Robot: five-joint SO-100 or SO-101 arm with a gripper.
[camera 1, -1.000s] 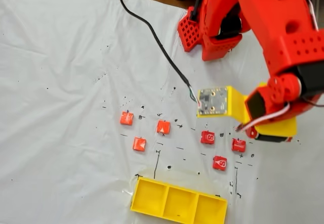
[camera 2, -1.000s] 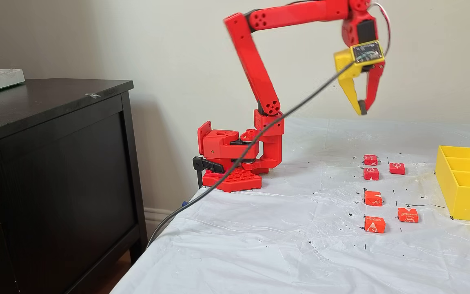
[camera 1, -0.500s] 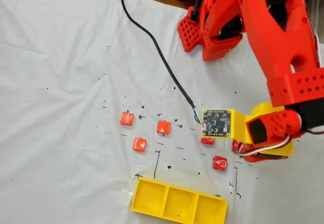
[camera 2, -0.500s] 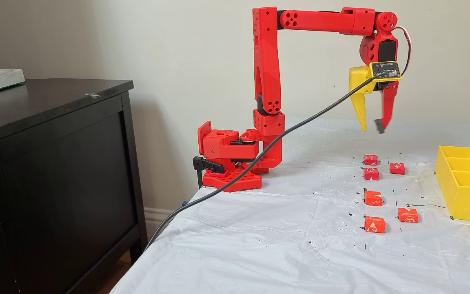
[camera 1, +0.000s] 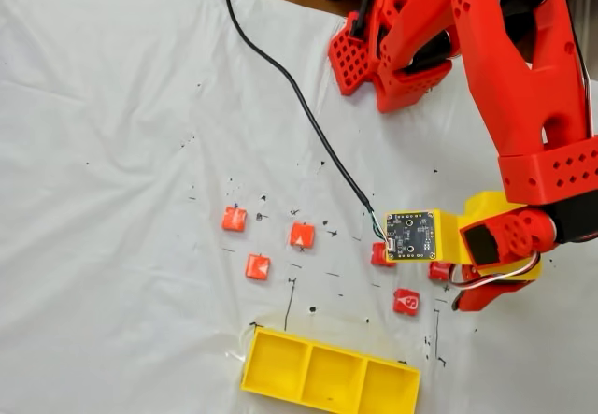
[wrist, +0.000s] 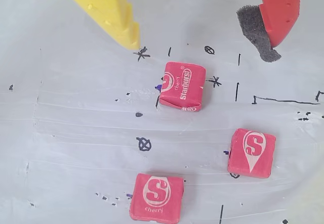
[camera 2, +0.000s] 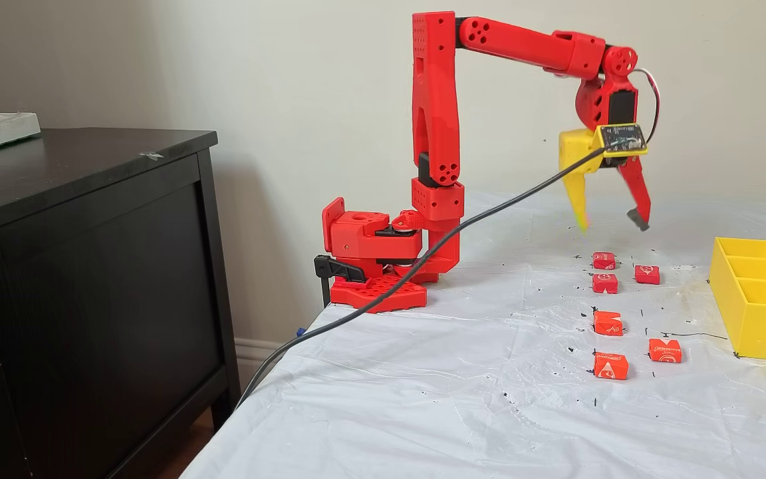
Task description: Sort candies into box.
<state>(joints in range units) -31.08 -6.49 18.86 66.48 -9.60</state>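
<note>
Side fixed view: gripper [camera 2: 612,225] hangs wide open, holding nothing, above candies [camera 2: 604,260] w/o touching. Six candies lie on white sheet [camera 2: 423,372], outside box [camera 2: 759,299]. Wrist view: one candy [wrist: 182,86] sits just below fingertips.

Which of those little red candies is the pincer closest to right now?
The candy printed "Starburst", sitting just below the open pincer in the wrist view. The other two candies there, each marked with a big S, lie farther away.

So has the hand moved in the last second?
Yes. In the side fixed view the hand has come down and opened, now hanging just above the far candies, nearer the box.
</note>
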